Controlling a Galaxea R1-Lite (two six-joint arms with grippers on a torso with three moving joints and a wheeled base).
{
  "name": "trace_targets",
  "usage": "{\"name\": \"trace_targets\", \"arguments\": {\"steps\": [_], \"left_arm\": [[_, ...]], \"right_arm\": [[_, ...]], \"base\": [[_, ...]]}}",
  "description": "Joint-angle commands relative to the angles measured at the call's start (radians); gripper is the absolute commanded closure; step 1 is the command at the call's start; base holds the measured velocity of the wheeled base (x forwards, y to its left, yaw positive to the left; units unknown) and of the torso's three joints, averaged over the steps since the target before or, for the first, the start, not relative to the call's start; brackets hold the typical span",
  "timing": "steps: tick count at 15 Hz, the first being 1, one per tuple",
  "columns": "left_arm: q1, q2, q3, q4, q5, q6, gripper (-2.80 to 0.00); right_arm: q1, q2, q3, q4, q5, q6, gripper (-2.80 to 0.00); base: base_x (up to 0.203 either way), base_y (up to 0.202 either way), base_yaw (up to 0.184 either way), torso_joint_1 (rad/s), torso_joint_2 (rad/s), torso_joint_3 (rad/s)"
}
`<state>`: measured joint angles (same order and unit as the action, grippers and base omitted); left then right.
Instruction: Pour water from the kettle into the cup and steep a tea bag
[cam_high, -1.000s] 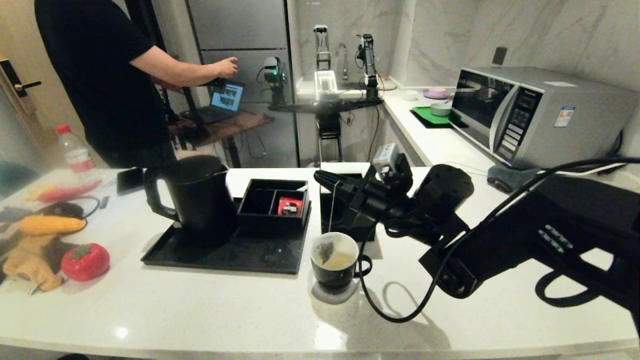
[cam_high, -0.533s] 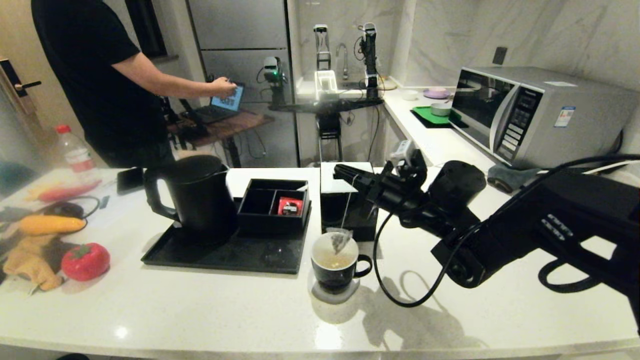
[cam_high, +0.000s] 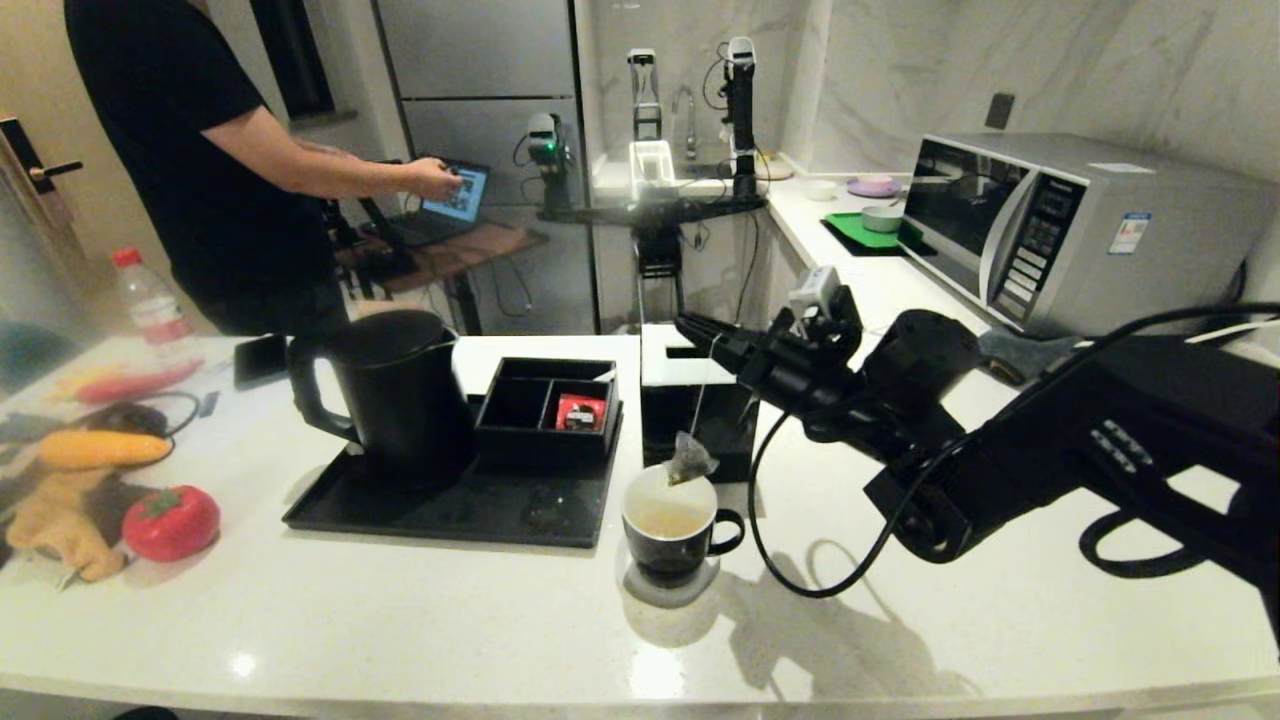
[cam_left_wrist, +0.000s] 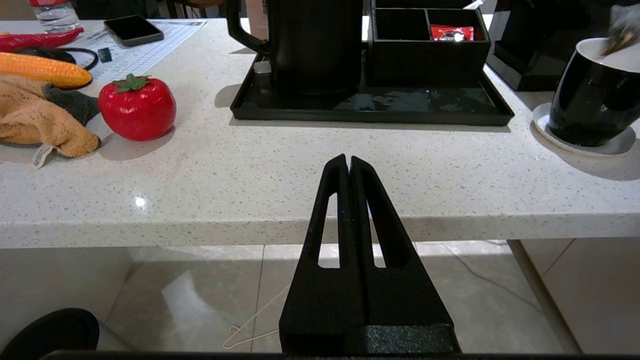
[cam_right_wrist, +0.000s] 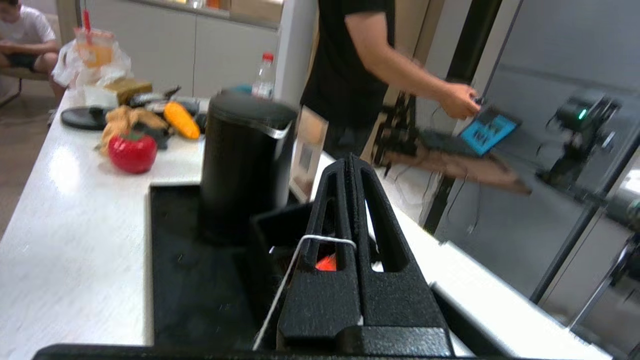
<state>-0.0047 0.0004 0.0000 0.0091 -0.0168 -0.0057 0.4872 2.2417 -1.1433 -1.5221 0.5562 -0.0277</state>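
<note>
My right gripper (cam_high: 692, 325) is shut on the tea bag's string and held above the cup. The greyish tea bag (cam_high: 691, 461) dangles on that string just over the cup's far rim, out of the liquid. The black cup (cam_high: 671, 532) with its white inside stands on a pale coaster and holds yellowish water (cam_high: 668, 521). The tall black kettle (cam_high: 390, 392) stands upright on the black tray (cam_high: 450, 507). In the right wrist view the white string (cam_right_wrist: 295, 260) runs over one finger of the right gripper (cam_right_wrist: 351, 161). My left gripper (cam_left_wrist: 348, 161) is shut and empty, out past the counter's front edge.
A black divided box (cam_high: 547, 410) with a red packet (cam_high: 580, 412) sits on the tray. A black cube box (cam_high: 695, 405) stands behind the cup. A red tomato toy (cam_high: 170, 522), corn and a cloth lie at the left. A person (cam_high: 200, 150) stands beyond the counter. A microwave (cam_high: 1070, 230) is at the right.
My right gripper has risen and moved back to the right, lifting the tea bag out of the cup's liquid to just above its rim.
</note>
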Motion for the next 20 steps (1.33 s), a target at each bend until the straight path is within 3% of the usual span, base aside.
{"name": "trace_targets", "arguments": {"steps": [1, 7, 16, 20], "left_arm": [[0.000, 0.000, 0.000, 0.000, 0.000, 0.000, 0.00], [0.000, 0.000, 0.000, 0.000, 0.000, 0.000, 0.00], [0.000, 0.000, 0.000, 0.000, 0.000, 0.000, 0.00], [0.000, 0.000, 0.000, 0.000, 0.000, 0.000, 0.00]], "right_arm": [[-0.001, -0.002, -0.053, -0.018, 0.004, 0.000, 0.00], [-0.006, -0.006, -0.243, 0.114, 0.004, 0.000, 0.00], [-0.110, 0.137, -0.774, 0.417, 0.062, 0.000, 0.00], [-0.138, 0.199, -0.808, 0.461, 0.064, 0.000, 0.00]], "base": [[0.000, 0.000, 0.000, 0.000, 0.00, 0.000], [0.000, 0.000, 0.000, 0.000, 0.00, 0.000], [0.000, 0.000, 0.000, 0.000, 0.00, 0.000], [0.000, 0.000, 0.000, 0.000, 0.00, 0.000]]}}
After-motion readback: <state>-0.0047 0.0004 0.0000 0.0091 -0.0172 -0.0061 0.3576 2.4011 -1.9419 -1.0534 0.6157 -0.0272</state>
